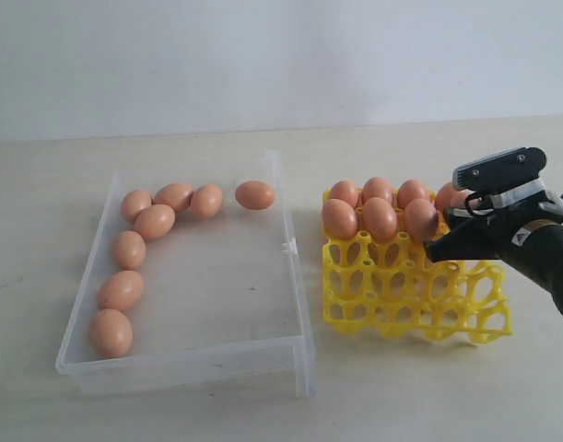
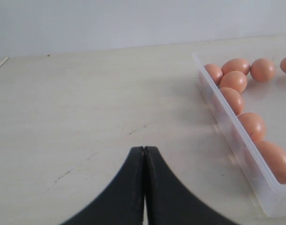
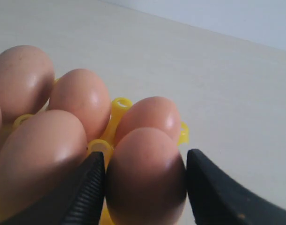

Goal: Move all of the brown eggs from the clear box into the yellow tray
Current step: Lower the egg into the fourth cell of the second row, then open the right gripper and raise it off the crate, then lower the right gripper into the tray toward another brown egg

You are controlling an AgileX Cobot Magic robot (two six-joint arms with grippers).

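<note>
Right fingers (image 3: 213,197) pinch one brown egg (image 3: 145,178) by its two sides, at the edge of the yellow tray (image 1: 401,295). Whether this egg rests in its cup cannot be told. Directly beyond the right fingers, seven more brown eggs (image 1: 381,219) stand in the tray: three in the held egg's row and four in the row behind it. The cups on the fingers' other side show as open lattice. Well apart from the right fingers, past the tray, the clear box (image 1: 184,364) holds eight brown eggs, lying along two of its walls. Left fingers (image 2: 128,187) are pressed together over bare counter (image 1: 428,387). They are outside the box, near its egg-lined wall.
</note>
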